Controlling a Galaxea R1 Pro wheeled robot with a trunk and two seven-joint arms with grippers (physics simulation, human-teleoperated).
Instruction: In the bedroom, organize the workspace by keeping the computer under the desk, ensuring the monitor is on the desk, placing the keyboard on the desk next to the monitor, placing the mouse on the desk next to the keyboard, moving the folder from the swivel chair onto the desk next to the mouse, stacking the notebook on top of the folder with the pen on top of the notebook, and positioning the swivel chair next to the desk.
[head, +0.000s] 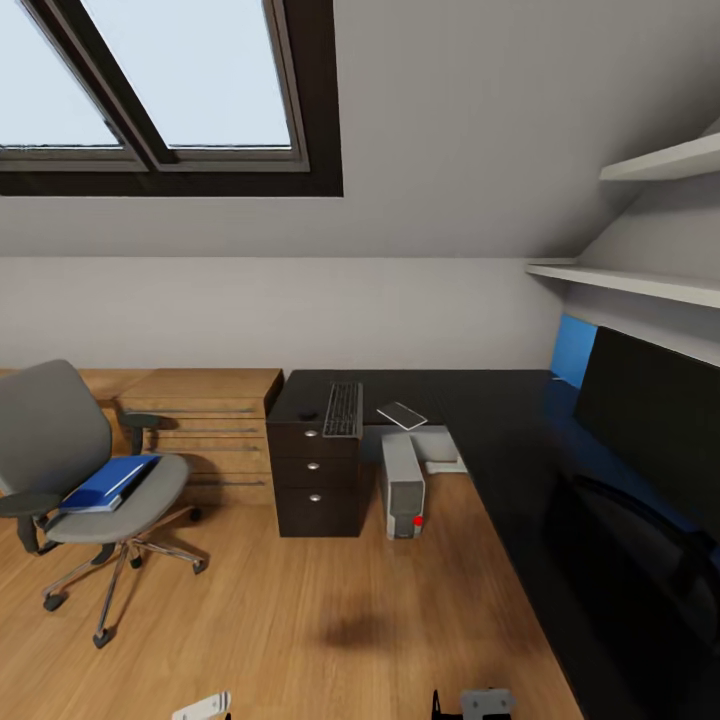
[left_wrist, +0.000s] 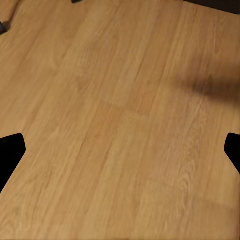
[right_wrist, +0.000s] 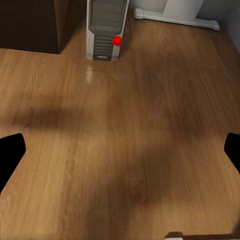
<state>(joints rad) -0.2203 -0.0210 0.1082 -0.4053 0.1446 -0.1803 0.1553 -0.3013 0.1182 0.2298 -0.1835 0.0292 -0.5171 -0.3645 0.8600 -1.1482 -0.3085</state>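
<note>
Both pincers (left_wrist: 120, 150) (right_wrist: 120, 150) hanging wide, empty | computer (head: 402, 485) sitting under desk (head: 520, 440), keyboard (head: 343, 409) lying on it | folder (head: 108, 481) waiting on swivel chair (head: 70, 460)

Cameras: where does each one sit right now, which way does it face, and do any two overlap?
Head view: high on the robot, facing forward and down at the desk, swivel chair holding the folder, keyboard and computer; both grippers' tops peek in at the bottom edge.
Left wrist view: looks down at bare wooden floor; dark fingertips at the sides.
Right wrist view: looks down and forward at the floor and the computer; dark fingertips at the sides.
Shared: head and right wrist views both show the computer.
</note>
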